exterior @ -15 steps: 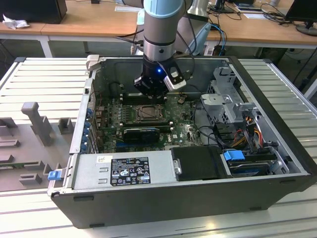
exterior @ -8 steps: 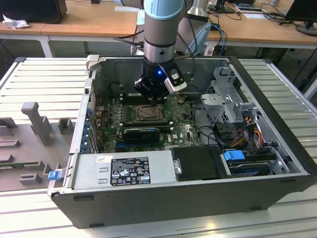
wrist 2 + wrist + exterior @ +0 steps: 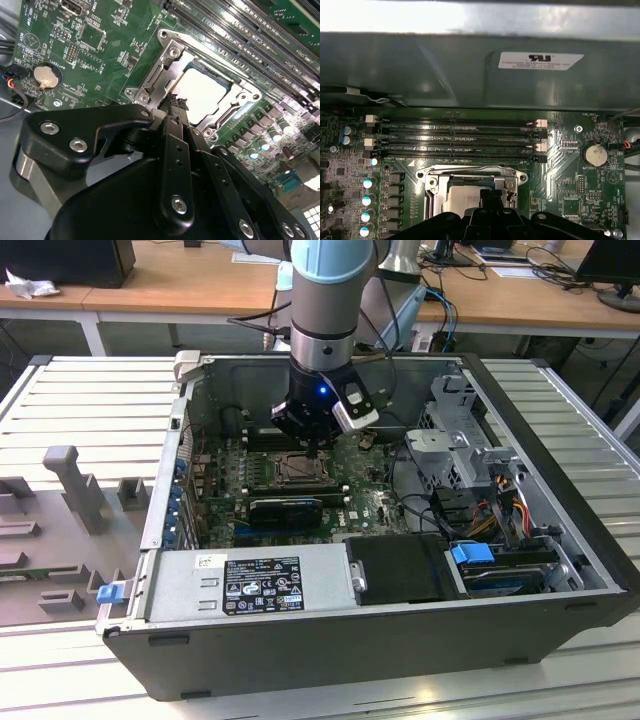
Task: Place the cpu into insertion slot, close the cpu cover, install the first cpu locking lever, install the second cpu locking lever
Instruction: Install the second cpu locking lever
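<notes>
Our gripper [image 3: 172,102], fingers pressed together and empty, hovers over the cpu [image 3: 200,95] beneath the cpu cover [image 3: 160,75]; a crooked push could bend the frame.

Setting: robotics/electronics lab w/ office-style benches. Evidence: open desktop PC case [image 3: 400,640] laid flat on ribbed metal worktable [image 3: 90,400]; robot arm [image 3: 325,300] over motherboard [image 3: 290,475]; grey fixture blocks [image 3: 70,480] at exterior view's left; wooden desks [image 3: 180,285] behind w/ cables [image 3: 545,265], monitor base [image 3: 620,295].
</notes>
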Robot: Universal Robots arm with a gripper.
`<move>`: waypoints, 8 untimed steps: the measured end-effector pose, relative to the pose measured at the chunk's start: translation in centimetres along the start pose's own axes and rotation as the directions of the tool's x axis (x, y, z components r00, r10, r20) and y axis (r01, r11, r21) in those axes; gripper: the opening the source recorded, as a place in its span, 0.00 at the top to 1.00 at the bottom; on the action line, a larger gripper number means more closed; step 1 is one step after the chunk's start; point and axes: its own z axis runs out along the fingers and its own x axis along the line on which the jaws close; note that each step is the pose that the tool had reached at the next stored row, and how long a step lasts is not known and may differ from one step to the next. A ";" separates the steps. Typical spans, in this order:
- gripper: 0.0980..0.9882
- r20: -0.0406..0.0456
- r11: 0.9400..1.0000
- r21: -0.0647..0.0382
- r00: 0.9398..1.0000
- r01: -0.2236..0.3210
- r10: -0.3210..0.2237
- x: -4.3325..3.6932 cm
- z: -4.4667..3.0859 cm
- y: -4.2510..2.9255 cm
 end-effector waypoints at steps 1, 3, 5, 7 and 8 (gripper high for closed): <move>0.99 0.000 1.000 0.000 1.000 0.000 0.000 0.00 -0.01 -0.07; 0.99 0.000 1.000 0.000 1.000 0.000 0.000 0.00 -0.19 -0.09; 0.99 0.000 1.000 0.000 1.000 0.000 0.000 0.00 -0.46 -0.09; 0.99 0.000 1.000 0.000 1.000 0.000 0.000 0.00 -0.53 -0.13; 0.99 0.000 1.000 0.000 1.000 0.000 0.000 0.00 -0.54 -0.15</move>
